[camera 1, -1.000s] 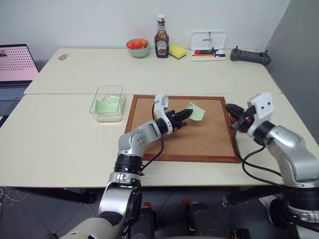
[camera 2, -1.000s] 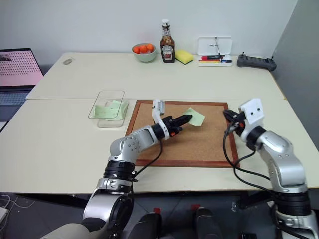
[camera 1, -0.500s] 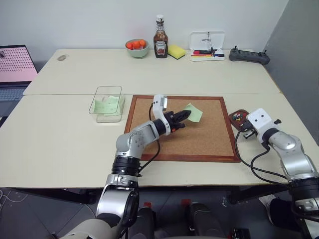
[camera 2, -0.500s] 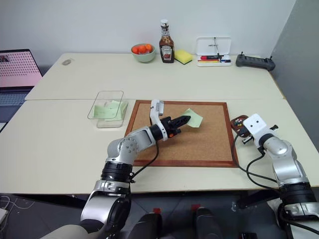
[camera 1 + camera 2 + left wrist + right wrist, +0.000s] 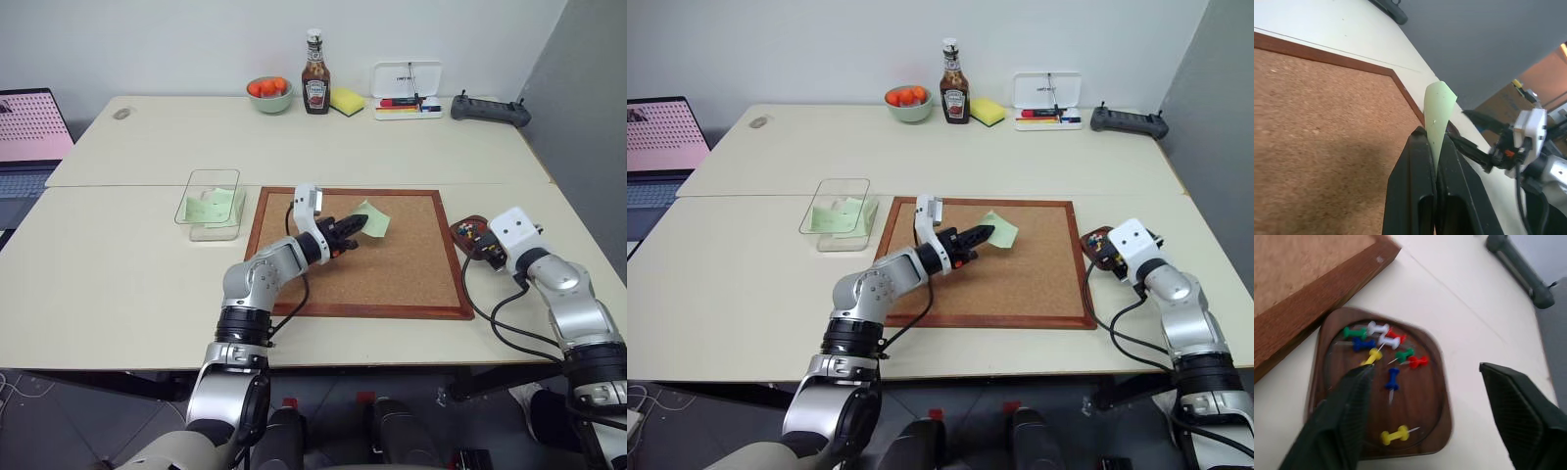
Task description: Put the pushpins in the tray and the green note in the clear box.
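My left gripper (image 5: pixel 355 225) is shut on one edge of the pale-green note (image 5: pixel 373 218), holding it just above the cork board (image 5: pixel 392 279); in the left wrist view the green note (image 5: pixel 1438 105) stands up from between the closed fingers. At the table's right, my right gripper (image 5: pixel 1426 368) is open over the reddish-brown tray (image 5: pixel 1439 399). Several pushpins (image 5: pixel 1392 378) in blue, green, red, white and yellow lie in the tray (image 5: pixel 457 231), none between the fingers. The clear box (image 5: pixel 216 232) sits left of the board with green slips inside.
Along the table's far edge stand a green bowl of oranges (image 5: pixel 270 94), a ketchup bottle (image 5: pixel 315 69), a yellow sponge (image 5: pixel 348 100), a white case with markers (image 5: pixel 407 86) and a black controller (image 5: pixel 490 109). A laptop (image 5: pixel 27 137) sits far left.
My right gripper has swung right and down from above the board's right edge to the tray, and it has opened. The left gripper still holds the note in nearly the same place.
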`<action>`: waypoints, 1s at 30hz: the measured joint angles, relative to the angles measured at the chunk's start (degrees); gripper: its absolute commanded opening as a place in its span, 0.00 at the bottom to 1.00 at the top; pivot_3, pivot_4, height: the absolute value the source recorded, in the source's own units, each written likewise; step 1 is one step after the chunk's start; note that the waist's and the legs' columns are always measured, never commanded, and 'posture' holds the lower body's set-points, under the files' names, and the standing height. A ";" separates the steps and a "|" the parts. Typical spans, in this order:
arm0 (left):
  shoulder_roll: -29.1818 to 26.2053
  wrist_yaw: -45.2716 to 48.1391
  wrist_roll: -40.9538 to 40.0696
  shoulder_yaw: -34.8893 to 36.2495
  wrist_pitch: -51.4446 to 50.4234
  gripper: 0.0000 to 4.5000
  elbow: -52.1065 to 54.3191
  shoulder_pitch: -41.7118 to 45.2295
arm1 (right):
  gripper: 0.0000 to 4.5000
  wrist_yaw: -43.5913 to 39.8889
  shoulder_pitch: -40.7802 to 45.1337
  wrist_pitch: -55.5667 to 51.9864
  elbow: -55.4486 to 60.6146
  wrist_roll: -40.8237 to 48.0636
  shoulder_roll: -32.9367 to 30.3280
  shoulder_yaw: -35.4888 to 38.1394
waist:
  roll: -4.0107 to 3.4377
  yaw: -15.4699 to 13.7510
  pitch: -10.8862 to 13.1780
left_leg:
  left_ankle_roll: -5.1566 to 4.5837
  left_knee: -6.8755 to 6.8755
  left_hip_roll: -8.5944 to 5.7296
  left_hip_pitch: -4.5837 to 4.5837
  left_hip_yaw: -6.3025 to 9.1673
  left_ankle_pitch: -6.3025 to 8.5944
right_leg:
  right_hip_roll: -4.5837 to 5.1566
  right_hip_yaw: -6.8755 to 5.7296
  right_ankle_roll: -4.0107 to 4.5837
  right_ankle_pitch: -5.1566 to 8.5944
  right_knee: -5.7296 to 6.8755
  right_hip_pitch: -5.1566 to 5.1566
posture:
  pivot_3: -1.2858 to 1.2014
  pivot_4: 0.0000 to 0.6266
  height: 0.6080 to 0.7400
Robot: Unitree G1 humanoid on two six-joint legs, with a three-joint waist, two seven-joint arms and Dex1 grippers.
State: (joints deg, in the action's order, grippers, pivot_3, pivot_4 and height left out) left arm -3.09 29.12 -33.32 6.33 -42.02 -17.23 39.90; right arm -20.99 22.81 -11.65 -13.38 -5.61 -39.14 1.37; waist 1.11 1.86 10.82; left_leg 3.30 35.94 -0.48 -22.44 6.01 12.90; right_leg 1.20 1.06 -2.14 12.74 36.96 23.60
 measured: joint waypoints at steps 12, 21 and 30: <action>-21.31 -4.51 1.75 7.14 -3.03 0.00 15.99 -3.07 | 0.99 -17.20 1.32 -11.02 25.12 25.08 9.27 -0.08 | 0.01 1.17 0.01 | 0.00 -0.01 0.09 0.23 0.04 0.00 | -0.07 0.00 0.00 0.00 0.05 -0.13 | 0.52 0.24 1.00; -36.60 -4.66 12.82 7.89 4.37 0.00 4.90 -3.05 | 0.99 -23.97 11.81 -16.10 22.25 25.89 15.99 -13.96 | 0.05 0.14 0.04 | 0.00 -0.04 0.06 0.13 0.12 0.00 | -0.02 -0.12 0.03 0.01 0.00 -0.06 | 0.52 0.24 1.00; -33.39 -4.30 21.40 2.44 18.53 0.04 -15.06 4.13 | 1.00 -23.79 15.13 -15.60 17.19 21.33 19.39 -16.44 | 0.07 -0.38 0.02 | 0.02 -0.01 0.03 -0.46 0.14 -0.01 | 0.04 -0.15 0.05 -0.03 0.09 0.51 | 0.52 0.24 1.00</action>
State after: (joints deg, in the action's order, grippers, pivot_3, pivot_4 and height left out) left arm -36.48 24.82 -11.92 8.77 -23.49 -32.29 44.03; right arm -44.79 37.94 -27.25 3.82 15.73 -19.76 -15.07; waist 1.19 1.48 10.84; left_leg 3.32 35.93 -0.44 -22.90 6.15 12.89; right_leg 1.24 0.92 -2.09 12.71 37.04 24.11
